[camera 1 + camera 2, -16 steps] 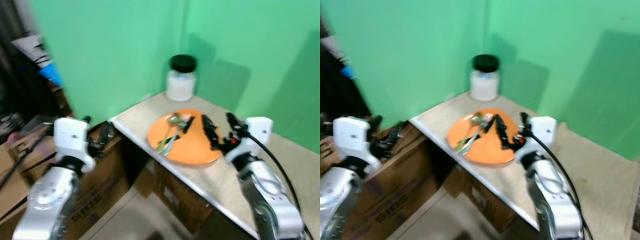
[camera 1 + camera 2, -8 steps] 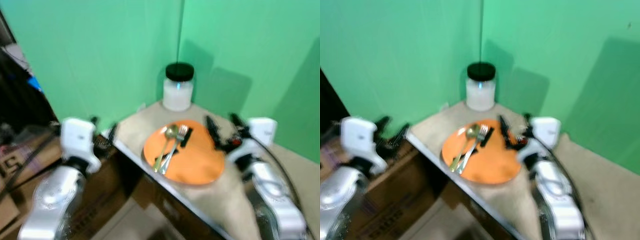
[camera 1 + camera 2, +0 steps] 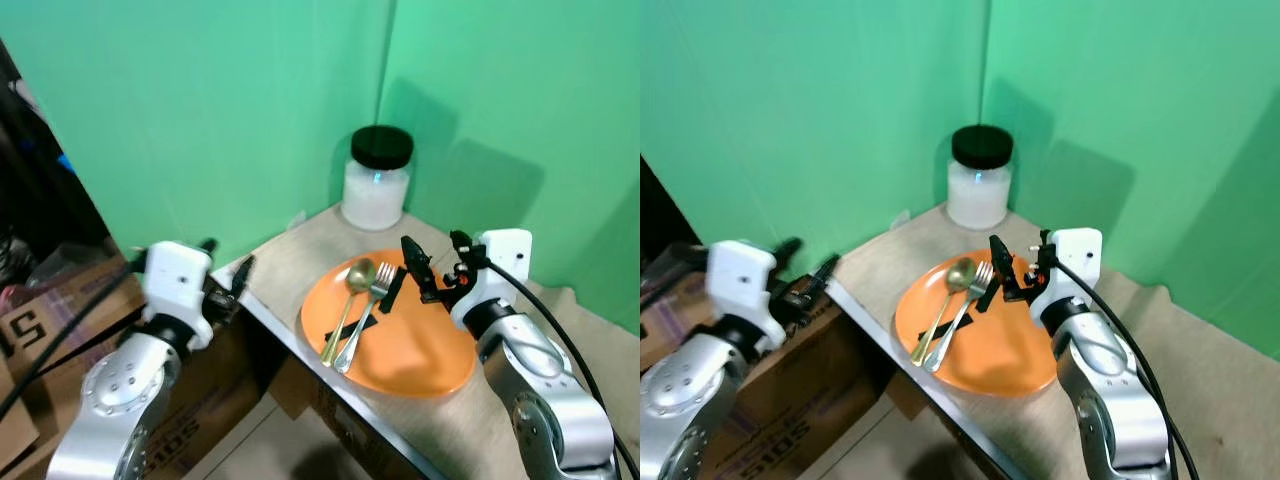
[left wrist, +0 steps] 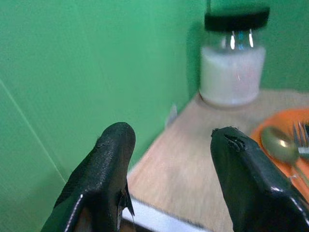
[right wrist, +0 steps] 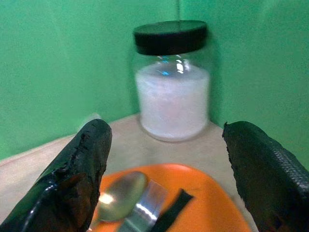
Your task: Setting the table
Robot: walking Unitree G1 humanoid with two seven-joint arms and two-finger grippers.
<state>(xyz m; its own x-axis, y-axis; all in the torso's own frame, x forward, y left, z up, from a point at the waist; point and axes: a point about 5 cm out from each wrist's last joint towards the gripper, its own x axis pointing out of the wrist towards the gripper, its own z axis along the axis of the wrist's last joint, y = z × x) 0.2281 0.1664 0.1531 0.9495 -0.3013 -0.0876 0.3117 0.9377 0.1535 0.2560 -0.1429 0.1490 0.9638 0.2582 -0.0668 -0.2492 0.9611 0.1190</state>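
A beige tabletop juts toward the lower left of the head view, its corner edge bare, with brown cardboard boxes below it at the left. At frame centre a round orange plate lies near that edge, carrying a gold spoon, a silver fork and a black strip. Behind it, against the green wall, stands a clear glass jar with a black lid, holding white powder. The left end effector hangs off the tabletop's corner, fingers spread and empty. The right end effector hovers over the plate's far rim, fingers apart, holding nothing.
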